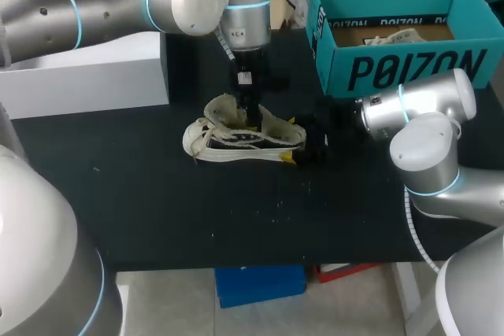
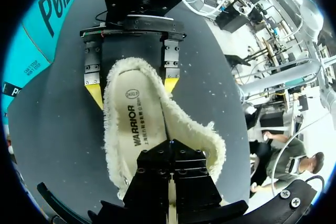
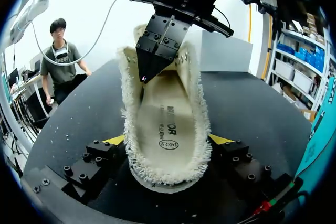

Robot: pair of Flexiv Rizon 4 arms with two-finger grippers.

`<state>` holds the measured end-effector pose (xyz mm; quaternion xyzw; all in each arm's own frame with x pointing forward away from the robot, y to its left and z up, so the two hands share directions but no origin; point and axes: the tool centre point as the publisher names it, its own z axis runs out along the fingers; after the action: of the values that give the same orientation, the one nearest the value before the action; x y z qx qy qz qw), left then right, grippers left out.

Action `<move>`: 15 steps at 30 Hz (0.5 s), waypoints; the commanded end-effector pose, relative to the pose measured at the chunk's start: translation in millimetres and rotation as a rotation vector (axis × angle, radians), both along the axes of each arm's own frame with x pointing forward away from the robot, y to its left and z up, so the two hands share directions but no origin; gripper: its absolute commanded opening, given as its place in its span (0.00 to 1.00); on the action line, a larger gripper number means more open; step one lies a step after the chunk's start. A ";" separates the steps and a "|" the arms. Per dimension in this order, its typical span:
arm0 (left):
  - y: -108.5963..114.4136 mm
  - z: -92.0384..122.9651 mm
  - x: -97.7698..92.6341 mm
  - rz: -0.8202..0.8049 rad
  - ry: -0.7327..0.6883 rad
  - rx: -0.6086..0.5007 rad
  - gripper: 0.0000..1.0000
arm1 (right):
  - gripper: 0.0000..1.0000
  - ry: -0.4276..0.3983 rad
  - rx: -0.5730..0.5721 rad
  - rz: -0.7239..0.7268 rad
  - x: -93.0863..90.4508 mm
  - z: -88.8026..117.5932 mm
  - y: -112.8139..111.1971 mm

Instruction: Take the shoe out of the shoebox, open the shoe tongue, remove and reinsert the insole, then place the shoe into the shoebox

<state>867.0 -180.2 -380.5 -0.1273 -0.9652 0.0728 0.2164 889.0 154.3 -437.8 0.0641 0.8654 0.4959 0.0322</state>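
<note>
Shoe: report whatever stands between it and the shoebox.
My right hand sits at the shoe's end facing the shoebox, and that arm's silver wrist lies just before the box's front wall. No loose thing shows on the table between them.

Fleecy cloth insole (image 3: 167, 129) — smooth matt table (image 1: 157, 210)

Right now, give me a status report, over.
Left gripper shut on insole. Right gripper shut on shoe heel, on table. Shoebox open beyond. Nothing in the way.
</note>
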 end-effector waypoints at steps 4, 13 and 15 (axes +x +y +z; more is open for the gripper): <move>3.9 -17.6 -6.1 0.018 0.010 0.008 0.00 | 0.00 0.001 -0.001 0.000 1.6 -0.9 -1.3; 0.7 -28.6 -12.7 0.024 0.016 0.001 0.00 | 0.00 0.001 -0.001 0.000 1.6 -0.9 -1.3; 0.0 -31.4 -14.1 0.032 0.018 -0.005 0.00 | 0.00 0.001 -0.001 0.000 1.6 -0.9 -1.3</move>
<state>856.1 -178.2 -404.7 -0.1138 -0.9648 0.0764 0.2243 888.9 154.2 -438.0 0.0639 0.8655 0.4958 0.0323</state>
